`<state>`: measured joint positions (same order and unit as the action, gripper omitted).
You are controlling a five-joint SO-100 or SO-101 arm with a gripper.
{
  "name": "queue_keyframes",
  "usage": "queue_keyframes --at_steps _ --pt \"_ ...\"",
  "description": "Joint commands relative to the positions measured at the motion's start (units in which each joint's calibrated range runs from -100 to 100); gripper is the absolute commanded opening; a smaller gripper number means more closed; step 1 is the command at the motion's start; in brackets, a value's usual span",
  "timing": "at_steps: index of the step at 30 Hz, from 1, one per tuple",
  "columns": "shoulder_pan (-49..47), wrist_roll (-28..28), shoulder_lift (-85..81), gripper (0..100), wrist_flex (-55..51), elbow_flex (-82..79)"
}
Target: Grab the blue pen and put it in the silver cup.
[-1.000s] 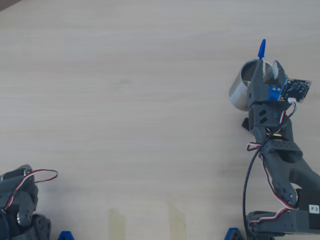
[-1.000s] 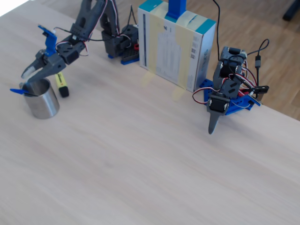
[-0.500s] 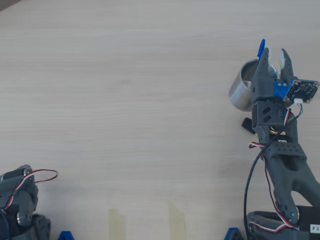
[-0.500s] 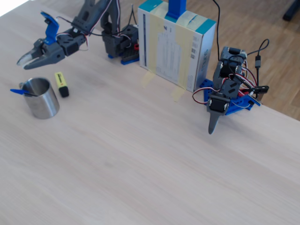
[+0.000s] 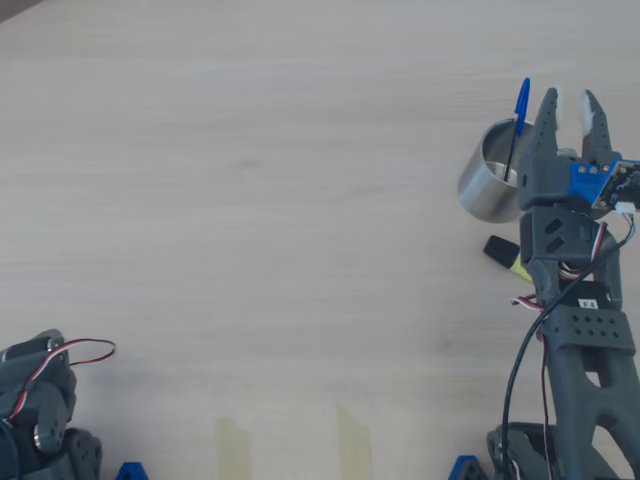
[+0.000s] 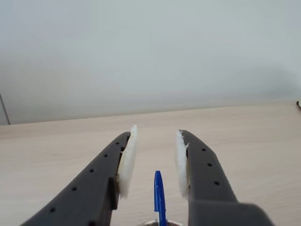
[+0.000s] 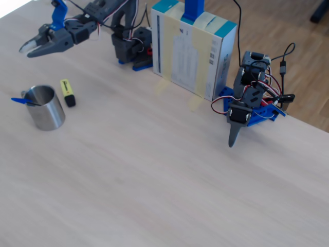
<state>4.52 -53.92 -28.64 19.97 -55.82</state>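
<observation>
Blue-capped ballpoint pen (image 5: pixel 519 122) stands tilted inside the shiny steel cup (image 7: pixel 45 109) on the pale wooden desk (image 7: pixel 154 170); the dark gripper (image 6: pixel 154 162) hovers above, fingers apart and empty. Light, stiff, probably slippery, it would best be pinched mid-barrel.

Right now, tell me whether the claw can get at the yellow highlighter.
Probably yes. The claw hangs open and empty above the silver cup; the yellow highlighter lies uncovered on the table beside the cup, close by but apart, with the blue pen already inside.
</observation>
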Motion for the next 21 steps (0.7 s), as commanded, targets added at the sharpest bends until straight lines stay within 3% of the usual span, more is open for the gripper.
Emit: queue_keyframes --at_steps 1,21 --pt "-0.15 -0.17 -5.94 18 -5.34 0.8" --pt "-0.15 -2.15 -20.24 20 -23.87 -0.56"
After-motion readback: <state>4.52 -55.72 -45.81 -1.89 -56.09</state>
